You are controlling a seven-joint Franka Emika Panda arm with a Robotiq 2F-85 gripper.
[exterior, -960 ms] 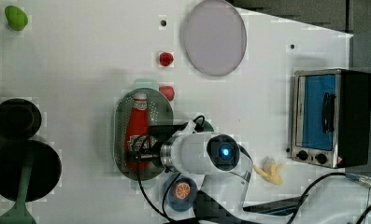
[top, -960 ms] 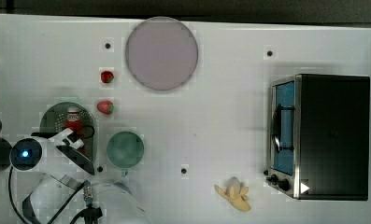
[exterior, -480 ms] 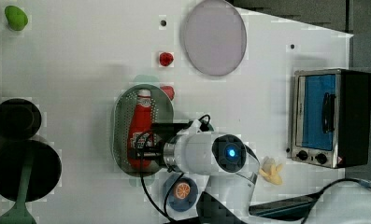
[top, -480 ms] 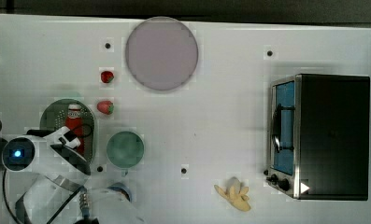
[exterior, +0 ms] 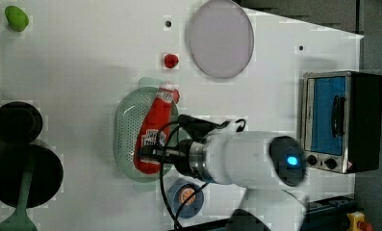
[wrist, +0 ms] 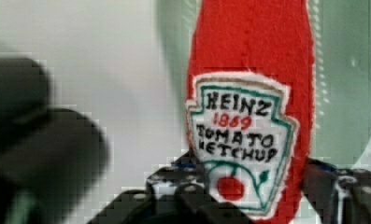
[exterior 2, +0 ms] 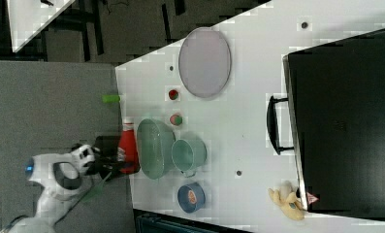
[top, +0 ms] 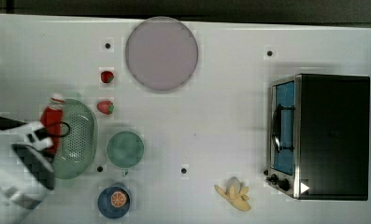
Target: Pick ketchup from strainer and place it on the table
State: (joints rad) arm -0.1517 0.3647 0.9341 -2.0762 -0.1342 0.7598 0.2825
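We see gripper (wrist: 248,196) clamped on ketchup (wrist: 251,84) lower body, label facing wrist; bottle lifted off strainer (top: 78,140), toward strainer's 9 o'clock in top view, for table (top: 211,121) placement.

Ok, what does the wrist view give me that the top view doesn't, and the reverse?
Wrist view: the lettering on the ketchup label, Heinz 1869 Tomato Ketchup, and the gripper clamped on the bottle's lower body. Top view: the toaster oven, lilac plate, two strawberries, green bowl and banana. Both: the ketchup, the pale green strainer and the white table.
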